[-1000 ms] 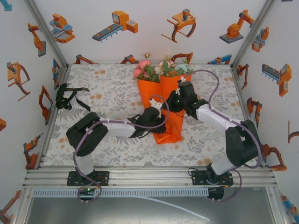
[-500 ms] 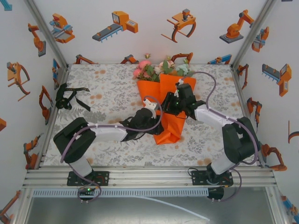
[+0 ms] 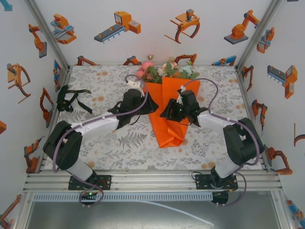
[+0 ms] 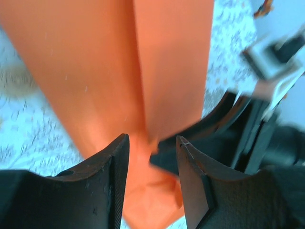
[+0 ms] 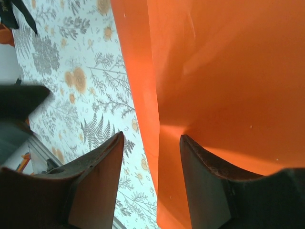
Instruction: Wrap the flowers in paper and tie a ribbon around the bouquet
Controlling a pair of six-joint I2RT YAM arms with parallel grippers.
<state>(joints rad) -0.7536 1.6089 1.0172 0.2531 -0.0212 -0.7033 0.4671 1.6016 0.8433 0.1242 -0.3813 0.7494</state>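
Paper (image 3: 167,132) cone lies mid-table: thin, light, creases easily, prob. slippery. Flowers (image 3: 162,71) poke out the far end. L gripper (image 4: 151,143) & R gripper (image 5: 151,138): jaws apart, nothing pinched. I'd grab the narrow waist. Ribbon (image 3: 71,99) limp, far left.

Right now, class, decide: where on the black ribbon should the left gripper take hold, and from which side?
Probably a loose strand trailing from the ribbon heap toward mid-table, approached from above on that side: the heap sits close beside the left wall, which crowds the other side.
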